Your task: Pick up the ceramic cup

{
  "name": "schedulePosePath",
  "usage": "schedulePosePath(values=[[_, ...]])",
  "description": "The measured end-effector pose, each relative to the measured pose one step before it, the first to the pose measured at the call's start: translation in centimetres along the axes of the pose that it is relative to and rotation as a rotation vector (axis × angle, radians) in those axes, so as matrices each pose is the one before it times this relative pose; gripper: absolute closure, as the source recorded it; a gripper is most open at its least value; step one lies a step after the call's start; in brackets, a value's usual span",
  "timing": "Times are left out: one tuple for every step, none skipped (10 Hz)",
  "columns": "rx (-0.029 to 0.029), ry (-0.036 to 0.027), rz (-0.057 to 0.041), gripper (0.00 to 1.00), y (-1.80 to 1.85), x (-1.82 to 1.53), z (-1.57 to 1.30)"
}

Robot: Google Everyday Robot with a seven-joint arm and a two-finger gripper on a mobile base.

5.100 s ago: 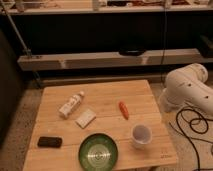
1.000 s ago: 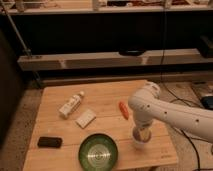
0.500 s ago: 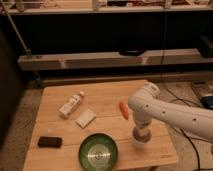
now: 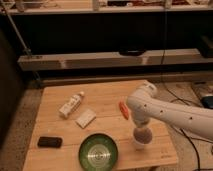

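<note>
The arm is showing a smooth white rounded shell, dotted with small dark screw holes, swelling into a bulbous joint at its ten o'clock end. The gripper, at six o'clock below that joint, is looking pale.

**Arm bent over the wooden table, gripper pointing down**

The white arm enters from the right edge and reaches left across the near right part of the wooden table. Its rounded elbow joint sits highest, above the table's right side. From there the wrist turns straight down, placing the gripper low over the table's front right corner.
</note>
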Motion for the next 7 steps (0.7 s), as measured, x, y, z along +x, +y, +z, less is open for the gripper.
schedulePosePath(values=[[0.00416, 0.00271, -0.01619, 0.86, -0.237, -0.245, -0.702], [0.00134, -0.00208, -0.03351, 0.97, -0.455, -0.885, -1.752], [0.00808, 0.00423, -0.02029, 1.00, -0.470, -0.355, -1.394], [0.00179, -0.00446, -0.00831, 1.00, -0.014, -0.003, -1.003], [0.00729, 0.00307, -0.02146, 1.00, -0.309, -0.151, -0.704], [0.00396, -0.00054, -0.01981, 1.00, -0.320, -0.590, -0.286], [0.00979, -0.00016, -0.02659, 1.00, -0.425, -1.054, -0.440]])
